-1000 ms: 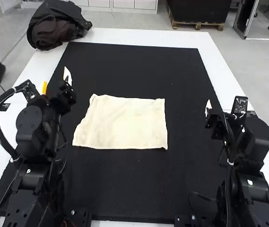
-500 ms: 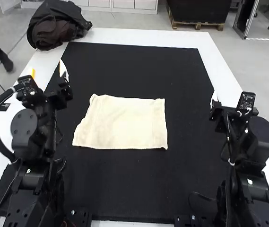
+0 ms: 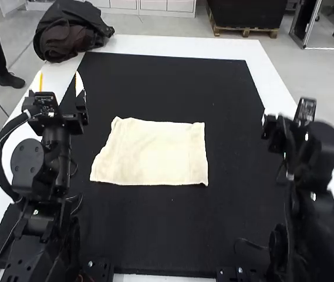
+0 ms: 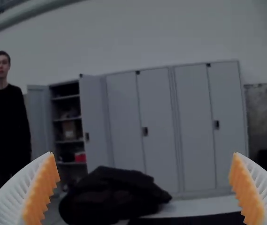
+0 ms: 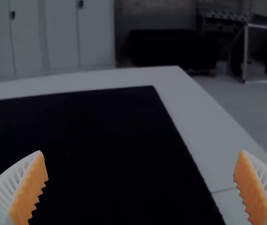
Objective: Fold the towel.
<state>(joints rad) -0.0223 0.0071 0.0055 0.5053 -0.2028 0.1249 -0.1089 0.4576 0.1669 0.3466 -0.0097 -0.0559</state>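
The cream towel point(image 3: 152, 153) lies as a flat, roughly rectangular piece on the black mat, its edges slightly uneven; whether it is doubled over I cannot tell. My left gripper point(image 3: 59, 85) is raised to the left of the towel and a little beyond it, apart from it. In the left wrist view the left gripper point(image 4: 145, 187) stands open with nothing between its pads. My right gripper point(image 3: 275, 120) is held up at the mat's right edge, well away from the cloth. The right wrist view has the right gripper point(image 5: 140, 187) open, its fingers wide apart.
The black mat point(image 3: 172, 88) covers most of the white table point(image 3: 272, 88). A dark bundled jacket or bag point(image 3: 70, 32) rests at the table's far left corner. Bare mat surrounds the towel on every side.
The left gripper has risen a little and turned to point more forward. The right gripper has shifted to the right and slightly away from the arm's base. The towel has not moved.
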